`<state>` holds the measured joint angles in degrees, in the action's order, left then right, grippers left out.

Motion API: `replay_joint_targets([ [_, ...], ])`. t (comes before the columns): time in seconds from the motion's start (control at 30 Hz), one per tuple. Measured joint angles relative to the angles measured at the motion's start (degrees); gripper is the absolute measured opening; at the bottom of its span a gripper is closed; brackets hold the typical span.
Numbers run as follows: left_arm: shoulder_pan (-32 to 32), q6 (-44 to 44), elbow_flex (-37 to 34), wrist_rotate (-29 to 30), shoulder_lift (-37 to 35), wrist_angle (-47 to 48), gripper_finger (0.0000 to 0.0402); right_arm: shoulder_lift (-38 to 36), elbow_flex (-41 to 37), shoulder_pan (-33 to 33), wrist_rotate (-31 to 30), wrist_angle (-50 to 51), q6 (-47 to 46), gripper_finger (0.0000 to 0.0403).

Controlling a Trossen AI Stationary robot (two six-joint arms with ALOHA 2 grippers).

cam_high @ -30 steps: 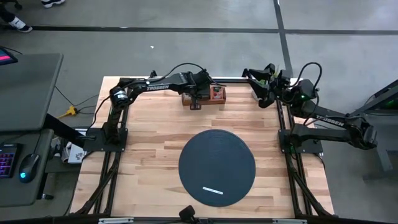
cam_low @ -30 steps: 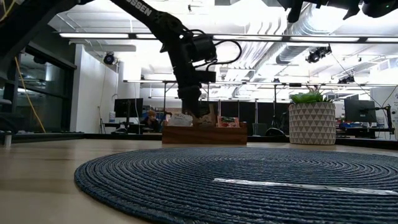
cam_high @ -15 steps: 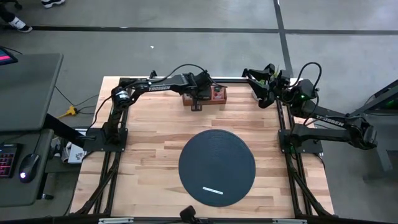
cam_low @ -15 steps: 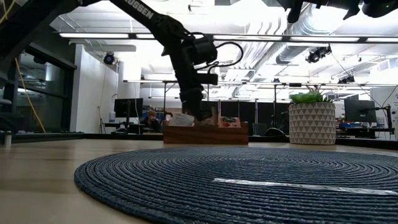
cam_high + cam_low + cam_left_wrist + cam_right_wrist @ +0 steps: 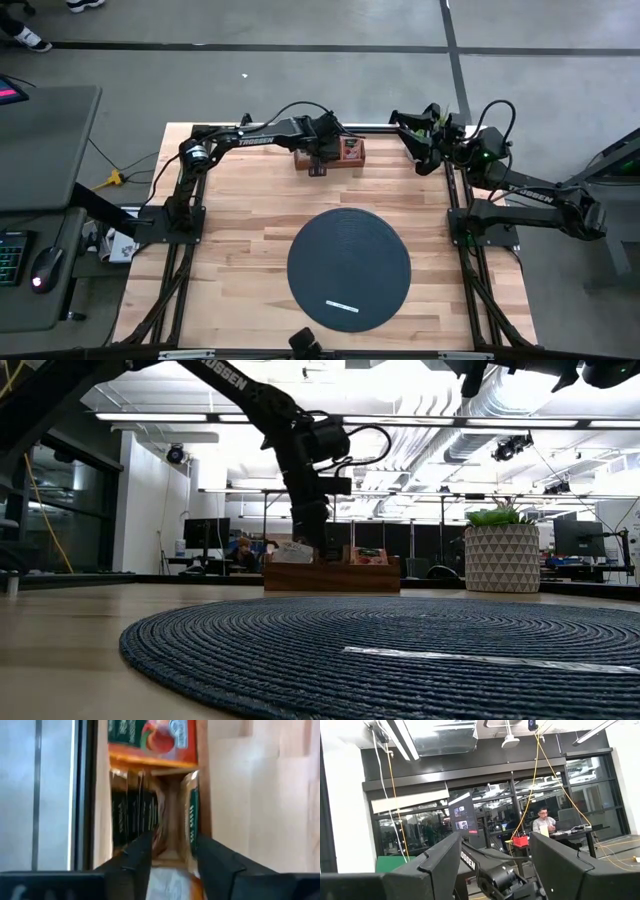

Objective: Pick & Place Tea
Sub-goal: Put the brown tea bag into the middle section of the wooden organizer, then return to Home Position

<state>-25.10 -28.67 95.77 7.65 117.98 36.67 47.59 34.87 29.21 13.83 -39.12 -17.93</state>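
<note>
A wooden box [image 5: 330, 155] at the table's far edge holds the tea upright in compartments: a red-orange sachet [image 5: 150, 737], dark green ones [image 5: 130, 815] and a green-brown one [image 5: 191, 817]. My left gripper [image 5: 170, 847] points down into the box, open. Its fingers stand on either side of a bare gap of the compartment, with the dark green sachets beside one finger and the green-brown sachet beside the other. In the low view it [image 5: 315, 540] dips behind the box's front wall [image 5: 330, 575]. My right gripper [image 5: 495, 850] waits raised at the far right [image 5: 420, 140], open, with nothing between its fingers. My left gripper reaches down from above into the box's compartment [image 5: 172, 820]. Its fingers [image 5: 142, 850] stand close to the sachets on both sides. Whether they touch any sachet I cannot tell.
A dark round woven mat [image 5: 348, 270] lies on the near half of the table, with a thin white strip [image 5: 342, 307] on it. A patterned pot with a green plant [image 5: 502, 555] shows to the right of the box. Bare wood lies around the mat.
My left gripper has edged a little toward the table's right over the box and stays low in it. The box has shifted slightly to the right, and the mat has kept its place.
</note>
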Motion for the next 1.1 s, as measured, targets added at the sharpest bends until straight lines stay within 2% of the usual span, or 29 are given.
replay_joint_targets([
  [0.13, -0.07, -0.96, 4.10, 4.47, -0.04, 4.79, 0.0161, 0.00, 0.00, 0.00, 0.16, 0.60, -0.02, 0.0232],
  [0.3, -0.03, -5.85, 11.29, 11.59, -0.10, 11.99, 0.0165, 0.00, 0.00, 0.01, 0.23, 0.80, -0.02, 0.0232],
  [0.4, -0.45, -7.15, 12.79, 14.38, -0.29, 13.58, 0.0165, 0.00, 0.00, 0.01, 0.23, 0.80, -0.02, 0.0232],
  [0.67, -4.16, -3.00, 13.09, 9.00, -0.20, 22.63, 0.0166, -0.02, 0.00, 0.00, 0.25, 0.80, -1.36, 0.0232],
  [0.87, -5.34, -2.18, 11.55, 5.46, -4.54, 22.39, 0.0166, -2.54, 0.00, 1.23, 1.12, 4.77, -2.95, 0.0232],
  [0.97, -5.27, -2.53, 8.67, 5.92, -7.99, 21.00, 0.0166, -5.33, 0.00, 2.86, 1.04, 12.73, -2.69, 0.0232],
  [1.1, -5.29, -0.93, -0.58, 3.96, -15.44, 14.86, 0.0166, -9.68, -0.04, 5.21, 2.67, 21.02, -1.70, 0.0232],
])
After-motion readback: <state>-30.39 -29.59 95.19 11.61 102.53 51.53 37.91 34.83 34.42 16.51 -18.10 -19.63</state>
